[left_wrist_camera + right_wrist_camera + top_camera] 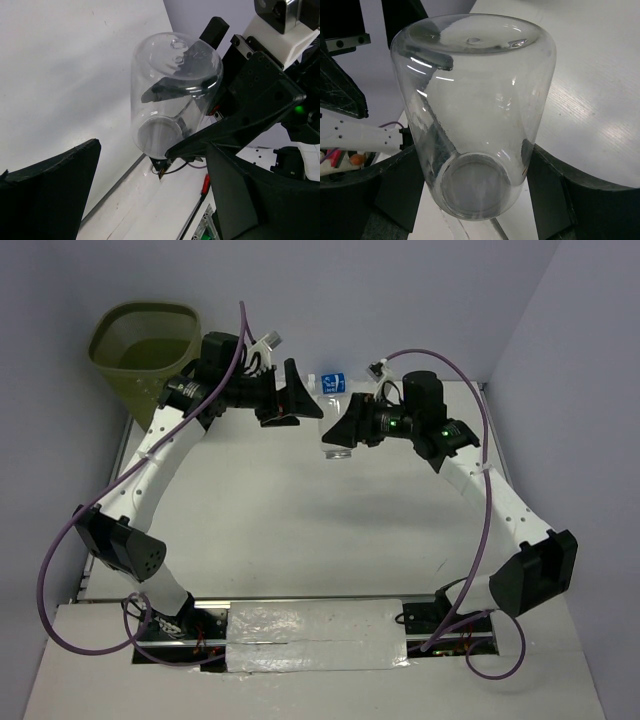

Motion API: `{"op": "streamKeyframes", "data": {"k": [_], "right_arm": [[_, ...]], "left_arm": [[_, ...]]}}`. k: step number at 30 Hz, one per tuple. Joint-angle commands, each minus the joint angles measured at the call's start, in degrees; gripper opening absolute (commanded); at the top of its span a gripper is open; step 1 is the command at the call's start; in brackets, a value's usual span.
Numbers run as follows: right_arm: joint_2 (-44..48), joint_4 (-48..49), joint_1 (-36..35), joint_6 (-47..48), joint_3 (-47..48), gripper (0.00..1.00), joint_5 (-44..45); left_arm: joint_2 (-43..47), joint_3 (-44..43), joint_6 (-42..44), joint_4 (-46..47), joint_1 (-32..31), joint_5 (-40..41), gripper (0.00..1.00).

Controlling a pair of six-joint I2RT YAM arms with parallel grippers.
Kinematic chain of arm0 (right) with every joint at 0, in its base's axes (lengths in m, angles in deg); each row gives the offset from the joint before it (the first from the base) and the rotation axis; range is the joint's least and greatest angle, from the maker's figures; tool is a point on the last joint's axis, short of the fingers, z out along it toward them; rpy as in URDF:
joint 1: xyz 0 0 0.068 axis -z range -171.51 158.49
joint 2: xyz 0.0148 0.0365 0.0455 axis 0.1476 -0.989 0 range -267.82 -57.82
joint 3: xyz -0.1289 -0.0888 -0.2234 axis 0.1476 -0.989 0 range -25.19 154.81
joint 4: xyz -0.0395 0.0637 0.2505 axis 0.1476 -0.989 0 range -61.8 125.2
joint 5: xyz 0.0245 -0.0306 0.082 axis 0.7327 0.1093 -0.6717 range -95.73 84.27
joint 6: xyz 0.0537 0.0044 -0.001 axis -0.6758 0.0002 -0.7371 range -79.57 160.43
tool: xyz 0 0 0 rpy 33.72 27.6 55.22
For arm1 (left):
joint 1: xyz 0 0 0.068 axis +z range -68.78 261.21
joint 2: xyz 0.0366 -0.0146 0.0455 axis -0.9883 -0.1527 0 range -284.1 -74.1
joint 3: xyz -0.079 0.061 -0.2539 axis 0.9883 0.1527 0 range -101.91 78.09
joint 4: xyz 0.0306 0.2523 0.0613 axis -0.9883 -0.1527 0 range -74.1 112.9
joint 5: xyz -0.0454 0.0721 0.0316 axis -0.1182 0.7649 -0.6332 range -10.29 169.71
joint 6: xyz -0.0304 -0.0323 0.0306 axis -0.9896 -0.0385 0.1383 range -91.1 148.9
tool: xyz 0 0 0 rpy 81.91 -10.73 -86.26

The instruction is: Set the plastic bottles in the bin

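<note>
My right fingers point(560, 195) are pinching a clear plastic bottle point(475, 115) across its body, one pad on each side. Its base points towards the wrist camera and its neck points away past the pads. The neck end is blurred, so I cannot tell whether it has a cap. My left fingers point(45, 195) are spread wide with nothing between them, and they face the held bottle from just beside it. From above, the held bottle point(336, 448) sits close to the far edge of the counter point(300, 530), about midway along it. Most of it is covered by the right wrist, and it is held well clear of the surface. A second bottle with a blue label point(333, 383) lies on its side just behind it at the far edge, and only part of it shows past the two wrists. The bin point(145, 350) is at the far left corner. The left arm cuts off its lower part, and its inside is too shadowed to read. The counter is plain white, with a patch of silver tape point(315, 637) at the near edge between the arm bases. Purple cables point(50, 570) loop off both arms. The walls are a pale grey-lilac and meet in a corner behind the far right of the counter.
</note>
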Motion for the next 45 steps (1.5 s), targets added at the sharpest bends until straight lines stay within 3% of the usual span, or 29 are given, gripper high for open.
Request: {"op": "streamKeyframes", "data": {"k": [1, 14, 27, 30, 34, 37, 38, 41, 45], "right_arm": [[0.23, -0.91, -1.29, 1.77, 2.83, 0.63, -1.75], [-1.88, -4.69, -3.05, 3.62, 6.43, 0.63, -1.31], [-3.02, -5.75, -5.33, 3.79, 6.79, 0.63, -1.23], [-2.93, -6.10, -5.42, 4.23, 6.44, 0.63, -0.52], [-3.02, -6.01, -5.33, 4.23, 6.17, 0.66, -0.35], [-3.11, -6.18, -5.42, 4.14, 6.26, 0.74, -0.26], [-3.19, -6.45, -5.34, 4.06, 6.69, 0.86, -0.09], [-2.76, -9.25, -5.33, 5.54, 9.41, 1.00, 0.53], [-1.18, -21.17, -5.25, 10.63, 16.35, 1.00, 3.51]], "left_arm": [[0.63, -0.36, -0.77, 3.04, -0.44, -2.57, 0.99], [-2.18, -2.21, -1.39, 4.36, -1.49, -5.04, 0.99], [-4.64, -2.65, -1.30, 4.09, -3.17, -2.05, 0.98], [-4.20, -1.77, -1.21, 4.45, -3.25, -1.52, 0.84], [-3.33, -0.45, -1.12, 4.89, -3.25, -0.56, 0.53], [-2.80, -0.01, -0.86, 4.89, -3.25, 0.32, 0.43], [-2.71, -0.10, -0.77, 4.54, -3.25, 0.67, 0.40], [-3.14, -2.03, 1.07, 1.56, -3.25, 4.00, 0.34], [-5.43, -9.56, 5.02, -4.84, -2.64, 11.56, 0.24]]}}
